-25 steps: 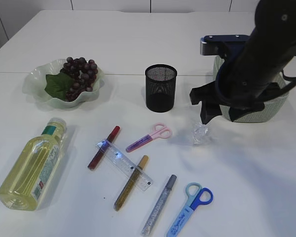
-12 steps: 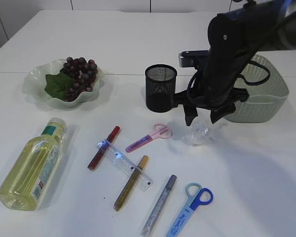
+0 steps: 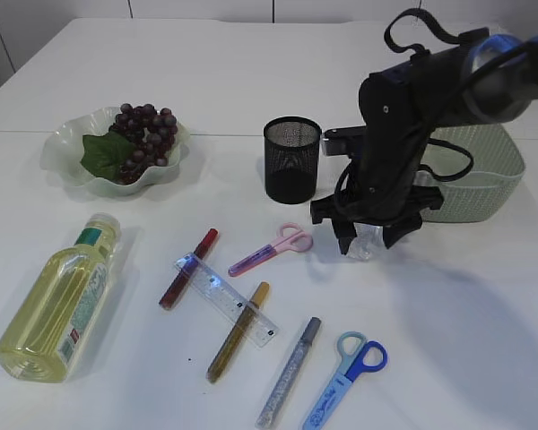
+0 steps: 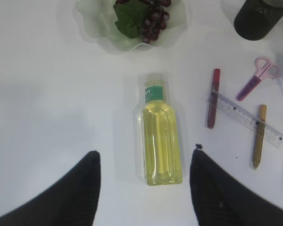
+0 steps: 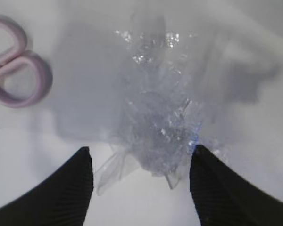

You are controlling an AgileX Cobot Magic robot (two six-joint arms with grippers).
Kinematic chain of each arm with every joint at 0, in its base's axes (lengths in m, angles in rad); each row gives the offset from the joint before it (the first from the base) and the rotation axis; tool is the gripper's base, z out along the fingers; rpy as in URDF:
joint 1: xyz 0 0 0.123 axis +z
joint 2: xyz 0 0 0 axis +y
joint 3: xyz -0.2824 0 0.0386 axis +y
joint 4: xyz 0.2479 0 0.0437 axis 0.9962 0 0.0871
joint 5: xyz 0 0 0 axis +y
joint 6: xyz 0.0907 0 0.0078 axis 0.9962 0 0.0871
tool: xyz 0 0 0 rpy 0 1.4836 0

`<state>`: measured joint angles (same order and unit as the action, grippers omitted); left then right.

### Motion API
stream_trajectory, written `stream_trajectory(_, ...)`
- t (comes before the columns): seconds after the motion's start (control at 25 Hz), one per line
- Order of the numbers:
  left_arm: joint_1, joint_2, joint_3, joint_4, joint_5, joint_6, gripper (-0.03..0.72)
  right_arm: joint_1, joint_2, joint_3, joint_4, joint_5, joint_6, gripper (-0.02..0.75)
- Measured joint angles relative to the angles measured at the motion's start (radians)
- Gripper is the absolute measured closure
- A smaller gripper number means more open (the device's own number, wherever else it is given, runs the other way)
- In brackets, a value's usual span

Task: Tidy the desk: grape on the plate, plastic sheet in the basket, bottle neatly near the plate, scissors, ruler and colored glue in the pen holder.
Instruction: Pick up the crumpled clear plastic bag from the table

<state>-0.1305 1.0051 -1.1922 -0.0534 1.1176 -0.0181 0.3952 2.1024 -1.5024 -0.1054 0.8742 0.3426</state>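
A: Far left of the table [image 3: 251, 81]: bottle [image 3: 58, 305] lying on its side, cap toward the plate [image 3: 63, 148], grapes [image 3: 145, 134] already on the plate. Left pincer [image 4: 145, 190] hangs above the bottle, jaws wide apart, nothing between them.

B: Bottle's long axis?

A: In the left wrist view it runs straight away from the pincer, cap far, base near, and the jaws stand either side of it.

B: Middle?

A: Red glue stick [image 3: 188, 267] and gold glue stick [image 3: 238, 331] with the clear ruler [image 3: 229, 300] lying across them; silver glue stick [image 3: 290, 372] and blue scissors [image 3: 345, 381] nearer the front edge; pink scissors [image 3: 271, 250] just below the pen holder [image 3: 292, 159], which stands upright (nothing seen in it from this angle).

B: And right of that?

A: Right pincer [image 3: 366, 242], low over the crumpled plastic sheet [image 5: 155, 122]. Jaws well open, gripping nothing; the sheet sits on the table.

B: Which way does the sheet lie from it?

A: Directly under and just ahead. In the right wrist view the wad sits centred between the two fingertips [image 5: 80, 179], its longer run pointing away from the pincer, so the jaws would close across the narrow way. Pink scissor handles are off to the left, clear of the jaws.

B: Basket?

A: Basket [image 3: 498, 170] is just behind and right of the right arm, clearly that arm's job. My read: descend a touch, close, lift, swing back right.
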Motion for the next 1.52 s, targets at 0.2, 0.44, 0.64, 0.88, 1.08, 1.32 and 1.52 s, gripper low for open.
stream_trajectory(0.2,0.0,0.0,0.0,0.002,0.0,0.0,0.249,0.0,0.006,-0.015,-0.007,-0.009,0.003,0.236)
stream_trajectory(0.44,0.0,0.0,0.0,0.006,0.0,0.0,0.25,0.0,0.006,-0.041,-0.052,-0.013,0.006,0.236)
stream_trajectory(0.64,0.0,0.0,0.0,0.006,0.0,0.0,0.25,0.0,0.013,-0.041,-0.062,-0.019,0.017,0.236)
stream_trajectory(0.88,0.0,0.0,0.0,0.006,0.0,0.0,0.25,0.0,0.024,-0.041,-0.063,-0.031,0.021,0.22)
stream_trajectory(1.08,0.0,0.0,0.0,0.006,0.0,0.0,0.25,0.0,0.024,-0.041,-0.075,-0.049,0.024,0.232)
stream_trajectory(1.32,0.0,0.0,0.0,0.006,0.0,0.0,0.251,0.0,0.03,-0.041,-0.093,-0.056,0.027,0.236)
stream_trajectory(1.52,0.0,0.0,0.0,0.006,0.0,0.0,0.251,0.0,0.05,-0.041,-0.099,-0.058,0.029,0.236)
